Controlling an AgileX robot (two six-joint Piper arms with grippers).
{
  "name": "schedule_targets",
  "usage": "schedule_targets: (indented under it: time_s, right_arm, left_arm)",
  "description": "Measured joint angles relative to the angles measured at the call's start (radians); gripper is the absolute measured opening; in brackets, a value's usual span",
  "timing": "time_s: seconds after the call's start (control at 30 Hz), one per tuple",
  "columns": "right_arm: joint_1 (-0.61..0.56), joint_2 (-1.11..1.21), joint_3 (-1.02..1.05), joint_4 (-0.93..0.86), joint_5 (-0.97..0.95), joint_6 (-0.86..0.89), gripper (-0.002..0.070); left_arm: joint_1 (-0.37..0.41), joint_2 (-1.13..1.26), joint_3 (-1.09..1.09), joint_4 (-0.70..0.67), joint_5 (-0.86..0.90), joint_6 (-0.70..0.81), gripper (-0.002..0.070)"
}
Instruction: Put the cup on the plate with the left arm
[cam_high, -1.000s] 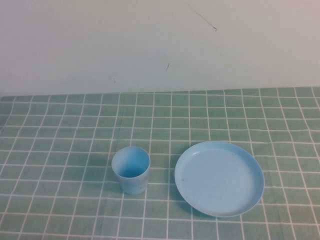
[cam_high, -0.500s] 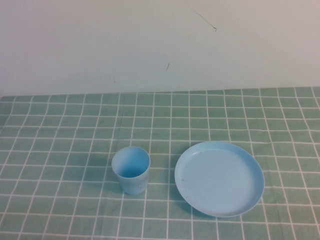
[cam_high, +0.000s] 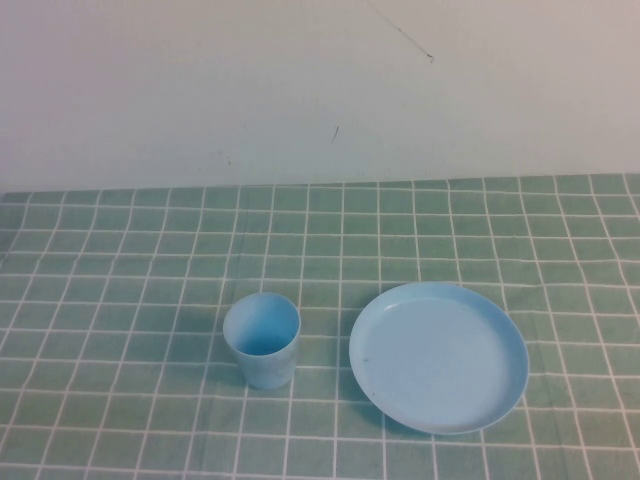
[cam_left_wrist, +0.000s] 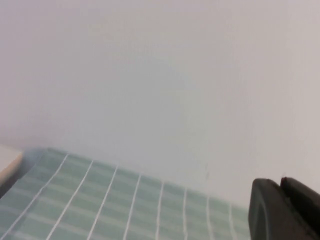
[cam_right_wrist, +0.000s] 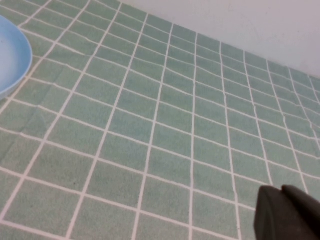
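The light blue cup (cam_high: 262, 340) stands upright on the green checked tablecloth, left of the light blue plate (cam_high: 438, 355), with a small gap between them. Neither arm shows in the high view. In the left wrist view my left gripper (cam_left_wrist: 280, 182) is raised and faces the white wall and the cloth's far edge; its black fingers lie together, holding nothing. In the right wrist view my right gripper (cam_right_wrist: 281, 189) hangs over bare cloth with its fingers together and empty; the plate's rim (cam_right_wrist: 12, 55) shows at the edge of that view.
The green checked tablecloth (cam_high: 120, 260) covers the whole table up to the white wall (cam_high: 300, 90) at the back. A pale table edge (cam_left_wrist: 7, 165) shows in the left wrist view.
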Motion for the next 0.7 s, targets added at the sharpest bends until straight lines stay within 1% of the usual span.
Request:
schedule_targets:
  time_s: [0.1,0.27,0.33,0.4,0.5,0.53,0.6,0.63,0.7]
  right_arm:
    - [0.000,0.000,0.000,0.000,0.000,0.000,-0.0002]
    - [0.000,0.000,0.000,0.000,0.000,0.000,-0.0002]
    - [0.000,0.000,0.000,0.000,0.000,0.000,-0.0002]
    - [0.000,0.000,0.000,0.000,0.000,0.000,-0.0002]
    - [0.000,0.000,0.000,0.000,0.000,0.000,-0.0002]
    - [0.000,0.000,0.000,0.000,0.000,0.000,-0.0002]
    - [0.000,0.000,0.000,0.000,0.000,0.000,-0.0002]
    - [0.000,0.000,0.000,0.000,0.000,0.000,-0.0002]
    - [0.000,0.000,0.000,0.000,0.000,0.000,-0.0002]
  left_arm:
    - [0.000,0.000,0.000,-0.032,-0.130,-0.048,0.0017]
    - [0.000,0.000,0.000,-0.048,-0.346,-0.046,0.0017]
    - [0.000,0.000,0.002,-0.050,-0.476,-0.061,0.0017]
    - [0.000,0.000,0.002,-0.050,-0.660,-0.085,0.0017]
    - [0.000,-0.002,-0.001,-0.053,-0.882,-0.120,0.0017]
    - [0.000,-0.002,-0.011,-0.055,-0.906,-0.134,0.0017]
    - [0.000,-0.004,-0.074,-0.064,-0.871,-0.174,0.0017]
    - [0.000,-0.004,-0.124,-0.063,-0.828,-0.183,0.0017]
    - [0.000,-0.004,-0.253,-0.066,-0.651,-0.177,0.0017]
